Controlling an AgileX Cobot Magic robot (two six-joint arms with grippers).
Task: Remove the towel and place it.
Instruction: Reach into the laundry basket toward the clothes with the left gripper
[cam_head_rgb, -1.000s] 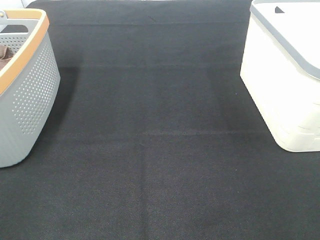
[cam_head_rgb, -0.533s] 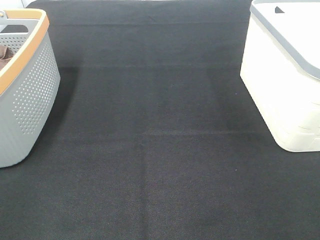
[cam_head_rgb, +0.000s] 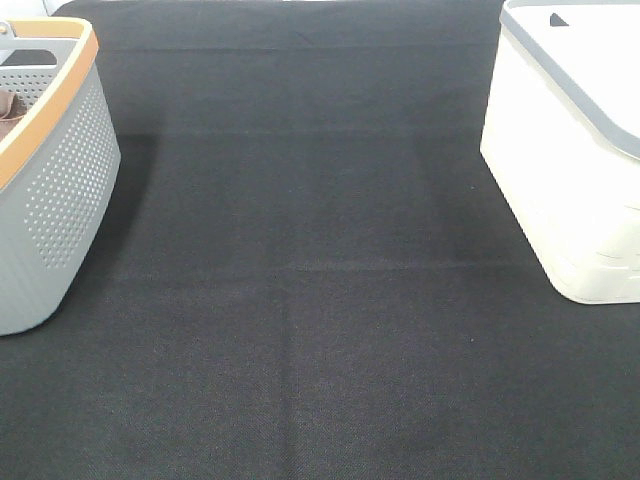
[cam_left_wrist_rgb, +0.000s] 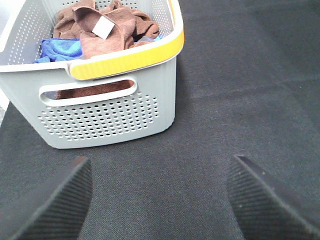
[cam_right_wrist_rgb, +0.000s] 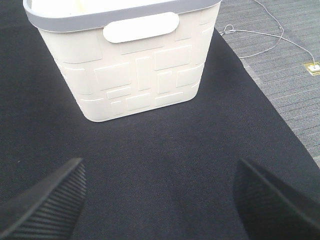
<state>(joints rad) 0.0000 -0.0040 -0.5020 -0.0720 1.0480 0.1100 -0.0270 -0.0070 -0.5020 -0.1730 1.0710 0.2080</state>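
Note:
The reddish-brown towel (cam_left_wrist_rgb: 102, 31) lies crumpled in the grey perforated basket (cam_left_wrist_rgb: 107, 112), its white tag up, on top of a blue cloth (cam_left_wrist_rgb: 57, 49). In the high view only a sliver of the towel (cam_head_rgb: 8, 112) shows inside the basket (cam_head_rgb: 60, 190) at the left edge. My left gripper (cam_left_wrist_rgb: 159, 200) is open and empty, high over the black mat just short of the basket's end wall. My right gripper (cam_right_wrist_rgb: 160, 202) is open and empty over the mat in front of the white bin (cam_right_wrist_rgb: 132, 65). Neither gripper shows in the high view.
The white bin with a grey rim (cam_head_rgb: 570, 150) stands at the right of the black mat (cam_head_rgb: 300, 280). In the right wrist view the mat's edge drops to a grey carpeted floor with a thin cable (cam_right_wrist_rgb: 260, 35) and a floor socket (cam_right_wrist_rgb: 313, 68).

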